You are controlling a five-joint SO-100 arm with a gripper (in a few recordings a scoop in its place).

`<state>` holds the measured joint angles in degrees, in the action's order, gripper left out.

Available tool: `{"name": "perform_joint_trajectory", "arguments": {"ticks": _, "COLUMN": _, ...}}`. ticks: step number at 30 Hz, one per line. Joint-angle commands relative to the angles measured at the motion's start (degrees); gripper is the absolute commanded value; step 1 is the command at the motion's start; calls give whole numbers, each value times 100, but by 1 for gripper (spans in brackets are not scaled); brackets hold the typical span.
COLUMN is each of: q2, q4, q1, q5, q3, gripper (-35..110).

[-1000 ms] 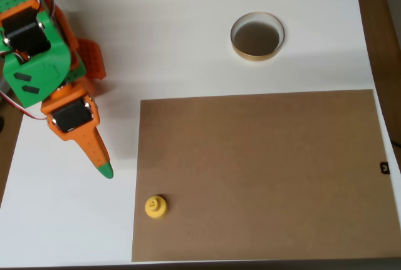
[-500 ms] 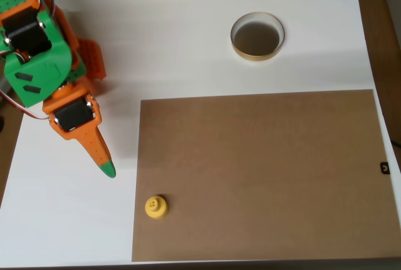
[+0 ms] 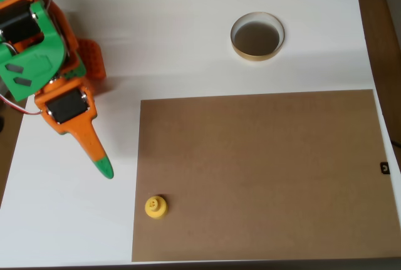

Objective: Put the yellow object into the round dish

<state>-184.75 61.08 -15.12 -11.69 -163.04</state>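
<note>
Overhead: yellow object (image 3: 155,207) sitting upright on the near-left corner of the brown board (image 3: 263,176), just inside its left edge. Round dish (image 3: 257,36) off the board on the white table (image 3: 182,38), well beyond the board's far edge. Orange-and-green gripper (image 3: 103,166) left of the board, green tip pointing toward the yellow object but apart from it, holding nothing; jaw opening impossible to tell here.
</note>
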Motion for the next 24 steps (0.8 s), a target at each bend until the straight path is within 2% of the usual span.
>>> {"name": "perform_joint_trajectory", "arguments": {"ticks": 1, "q2": 431, "q4": -62, "q1": 167, "q5": -79, "q3": 633, "gripper": 27}}
{"name": "perform_joint_trajectory", "arguments": {"ticks": 11, "q2": 2575, "q4": -334, "q1": 545, "q5": -97, "q3": 1556, "gripper": 28}}
{"name": "perform_joint_trajectory", "arguments": {"ticks": 24, "q2": 4605, "q4": -88, "q1": 694, "q5": -167, "q3": 2900, "gripper": 29}}
